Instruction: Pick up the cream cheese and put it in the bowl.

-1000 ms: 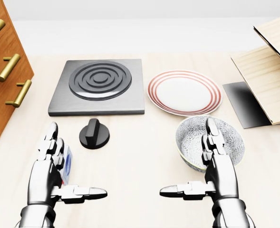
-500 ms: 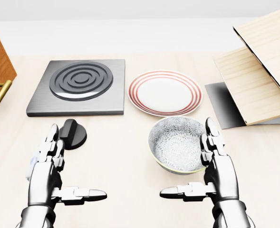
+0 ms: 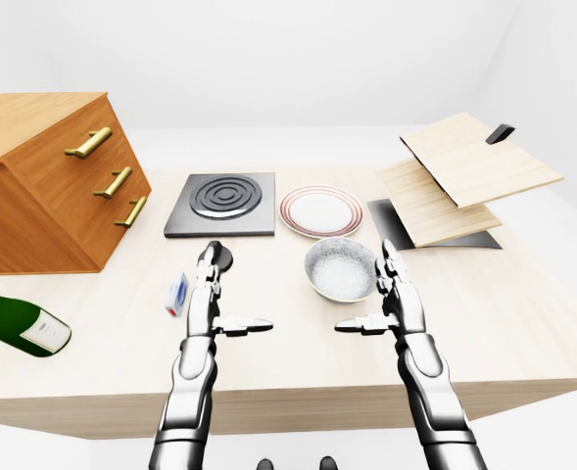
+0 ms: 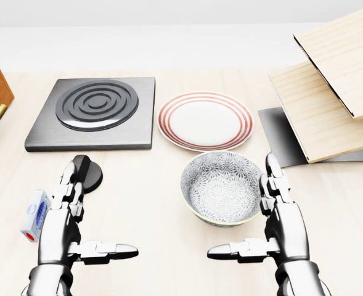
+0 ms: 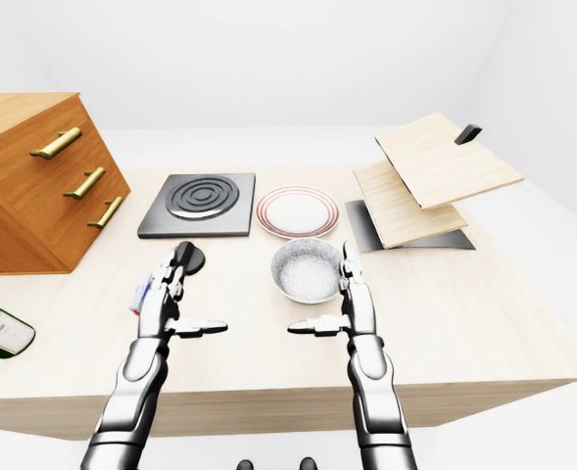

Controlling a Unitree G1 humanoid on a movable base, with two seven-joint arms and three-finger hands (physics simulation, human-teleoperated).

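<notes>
The cream cheese (image 4: 34,215) is a small white box with blue and red print. It lies on the light wooden table just left of my left hand (image 4: 92,217). That hand is open, fingers straight up and thumb pointing right, and holds nothing. The patterned grey bowl (image 4: 223,185) stands upright and empty at the centre right of the head view. My right hand (image 4: 244,209) is open beside the bowl's right rim, its thumb pointing left below the bowl. Neither hand touches the box or the bowl.
A black knob (image 4: 87,172) sits above my left hand, below the grey hob plate (image 4: 95,111). A red-ringed plate (image 4: 206,120) lies above the bowl. Slanted wooden boards (image 4: 335,80) stand at the right, a drawer chest (image 3: 53,176) and a green bottle (image 3: 19,318) at the left.
The whole picture has slid left, so the camera has moved right. The cream cheese, half hidden behind my left hand before, now shows to its left. Both hands keep their pose.
</notes>
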